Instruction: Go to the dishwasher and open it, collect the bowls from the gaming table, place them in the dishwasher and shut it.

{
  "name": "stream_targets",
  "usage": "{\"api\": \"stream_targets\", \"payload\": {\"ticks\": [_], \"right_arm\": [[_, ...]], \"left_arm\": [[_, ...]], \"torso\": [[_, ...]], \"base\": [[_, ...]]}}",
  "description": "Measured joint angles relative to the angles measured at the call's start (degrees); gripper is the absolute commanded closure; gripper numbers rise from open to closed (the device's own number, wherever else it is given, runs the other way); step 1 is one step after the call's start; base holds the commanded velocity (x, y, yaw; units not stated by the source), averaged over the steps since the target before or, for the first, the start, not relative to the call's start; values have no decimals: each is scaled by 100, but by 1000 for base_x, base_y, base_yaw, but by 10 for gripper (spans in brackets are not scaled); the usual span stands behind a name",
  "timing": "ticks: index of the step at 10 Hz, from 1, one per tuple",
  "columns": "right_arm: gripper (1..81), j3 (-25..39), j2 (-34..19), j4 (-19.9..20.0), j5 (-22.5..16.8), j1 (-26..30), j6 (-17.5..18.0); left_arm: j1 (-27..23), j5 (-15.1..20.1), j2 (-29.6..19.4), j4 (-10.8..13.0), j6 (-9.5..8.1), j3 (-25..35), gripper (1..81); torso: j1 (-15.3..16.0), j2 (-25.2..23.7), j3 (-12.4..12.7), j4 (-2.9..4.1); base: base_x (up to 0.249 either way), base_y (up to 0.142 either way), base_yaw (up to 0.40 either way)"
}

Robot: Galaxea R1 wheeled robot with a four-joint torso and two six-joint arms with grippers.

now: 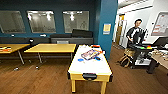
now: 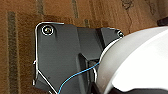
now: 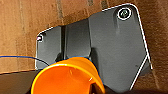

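Head view: the gaming table [image 1: 90, 65] stands end-on at lower centre of the frame, white top, yellow edge and legs, a dark fitting on its near end. Two blue bowls on the top, past its middle: one [image 1: 80, 60] left of centre, a darker one [image 1: 97, 58] to its right. A flat patterned board [image 1: 89, 54] lies just behind and between them; small items sit at the far end, too blurred to name. The bowls sit well in from the near end, so reaching them likely means coming along a long side.

Yellow tables [image 1: 51, 48] at centre left and far left. A person [image 1: 135, 33] stands at upper right beside a cart [image 1: 141, 47], well apart from the table.

No dishwasher in these frames.

Left wrist view: dark plate over brown wood floor [image 2: 20, 50], a white bowl at lower right, a thin blue wire [image 2: 80, 73] across it. Right wrist view: the same floor, and an orange bowl at bottom centre. Both pincers: state cannot be told.

Judgement: the robot faces the table.
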Motion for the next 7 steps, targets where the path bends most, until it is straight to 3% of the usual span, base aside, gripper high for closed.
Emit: {"api": "stream_targets", "payload": {"ticks": [3,7], "right_arm": [[811,-62,80,0,11,0,0],[811,-101,111,0,11,-18,0]], "left_arm": [[5,9,215,-2,-17,-391,811],[2,-2,265,-6,-37,-460,811]], "torso": [[0,0,0,0],[0,0,0,0]], "base": [[0,0,-399],[0,0,-399]]}}
